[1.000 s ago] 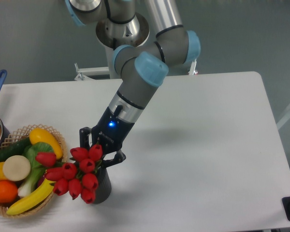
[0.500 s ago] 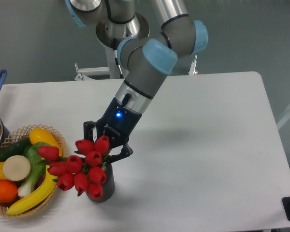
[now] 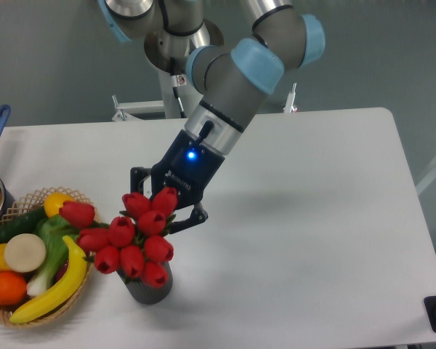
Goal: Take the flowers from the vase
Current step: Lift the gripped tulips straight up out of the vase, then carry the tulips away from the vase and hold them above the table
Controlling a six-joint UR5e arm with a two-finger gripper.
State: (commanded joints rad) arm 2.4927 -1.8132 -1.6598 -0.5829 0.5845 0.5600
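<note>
Red tulip flowers [image 3: 134, 243] bunch above the dark grey vase [image 3: 150, 287], their stems hidden behind the buds, so it is unclear whether they have cleared the mouth. The black gripper [image 3: 176, 215] sits closed around the bunch from behind, apparently gripping its stems. The vase stands on the white table [image 3: 312, 218], just right of a wicker basket [image 3: 29, 302] of fruit. To finish well, lift straight up, holding firmly, so the vase does not tip or drag along.
</note>
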